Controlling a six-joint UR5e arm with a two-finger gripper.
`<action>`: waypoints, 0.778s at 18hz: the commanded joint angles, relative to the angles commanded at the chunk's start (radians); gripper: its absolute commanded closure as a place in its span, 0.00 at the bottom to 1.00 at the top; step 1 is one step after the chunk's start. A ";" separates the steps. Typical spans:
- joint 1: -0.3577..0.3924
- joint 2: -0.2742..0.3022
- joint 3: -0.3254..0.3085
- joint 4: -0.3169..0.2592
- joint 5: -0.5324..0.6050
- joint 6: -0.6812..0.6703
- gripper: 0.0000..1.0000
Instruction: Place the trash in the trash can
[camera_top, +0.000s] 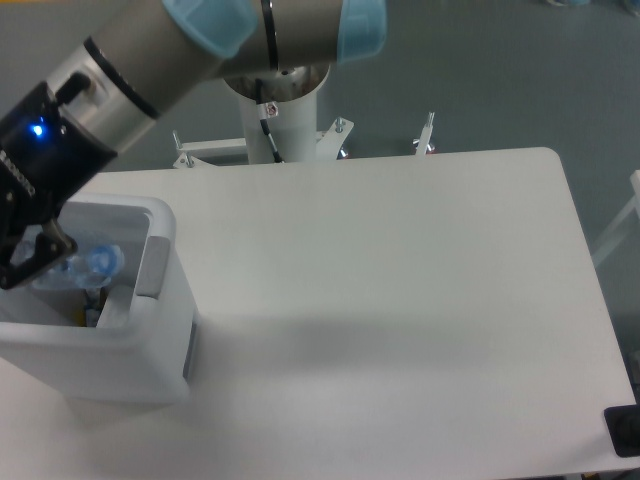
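Observation:
The trash can (130, 345) stands at the table's front left, a white bin with a grey handle panel (152, 268) on its right wall. My gripper (38, 262) hangs over its opening at the frame's left edge, partly cut off. It is shut on the crushed clear plastic bottle (88, 265), whose blue cap end points right, just above the bin's inside. Something white and a small yellowish piece (92, 312) lie low in the bin; I cannot tell whether this is the tissue.
The arm's base column (275, 110) rises behind the table's back edge, with metal brackets (425, 132) beside it. A black object (622, 430) sits at the front right corner. The white table (400, 300) stretches right of the bin.

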 joint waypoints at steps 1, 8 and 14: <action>0.002 -0.003 -0.009 0.000 0.002 0.000 0.08; 0.049 0.006 -0.015 0.000 0.003 0.002 0.00; 0.253 -0.015 -0.020 0.000 0.002 0.008 0.00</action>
